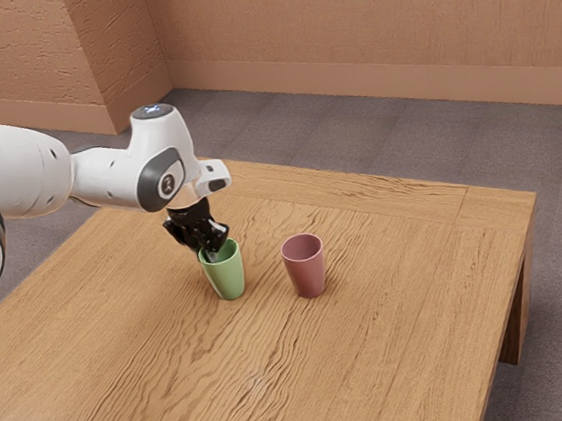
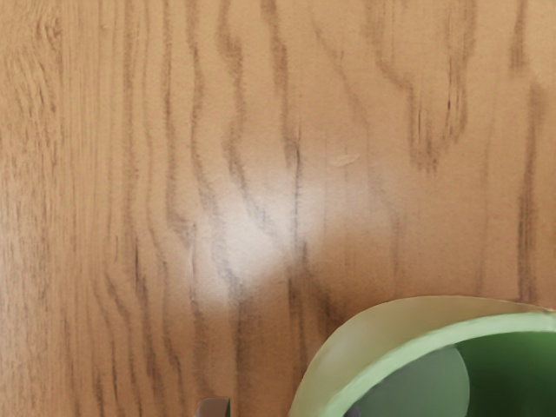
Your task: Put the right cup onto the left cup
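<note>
The green cup [image 2: 373, 356] lies nearest the wrist camera, its pale rim curving round a darker inside. In the exterior view it stands upright on the wooden table [image 1: 396, 349], with the black gripper [image 1: 208, 250] down at its mouth. The fingers are parted, one reaching inside the cup and the other outside its wall, without clasping it. The dusky red cup [image 1: 308, 273] stands upright on the table, near the green one but apart, toward the exterior view's right.
</note>
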### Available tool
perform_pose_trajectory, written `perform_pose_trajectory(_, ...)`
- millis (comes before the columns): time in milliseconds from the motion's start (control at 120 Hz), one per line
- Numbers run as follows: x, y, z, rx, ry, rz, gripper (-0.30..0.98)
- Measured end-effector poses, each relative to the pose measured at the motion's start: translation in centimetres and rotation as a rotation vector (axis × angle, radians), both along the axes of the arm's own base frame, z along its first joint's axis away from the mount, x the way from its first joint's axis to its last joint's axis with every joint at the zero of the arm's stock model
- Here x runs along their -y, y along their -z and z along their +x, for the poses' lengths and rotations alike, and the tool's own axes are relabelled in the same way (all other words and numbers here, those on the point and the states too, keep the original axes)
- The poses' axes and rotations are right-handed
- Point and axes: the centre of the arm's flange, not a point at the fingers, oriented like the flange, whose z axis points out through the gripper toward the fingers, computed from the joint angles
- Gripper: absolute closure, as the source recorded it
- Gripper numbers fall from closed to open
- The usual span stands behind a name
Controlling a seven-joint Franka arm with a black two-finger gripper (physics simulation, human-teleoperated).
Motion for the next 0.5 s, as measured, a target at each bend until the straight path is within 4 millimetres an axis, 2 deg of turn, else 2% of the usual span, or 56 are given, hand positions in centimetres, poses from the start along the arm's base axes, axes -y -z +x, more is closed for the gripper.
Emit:
perform_pose_trajectory(125, 0.7, -0.1, 0.1, 0.003, 0.010, -0.005, 0.72)
perform_pose_trajectory(300, 0.6, -0.7, 0.1, 0.013, 0.011, -0.002, 0.76)
perform_pose_trajectory(500, 1.7, -4.4, -0.1, 0.046, 0.013, -0.011, 0.78)
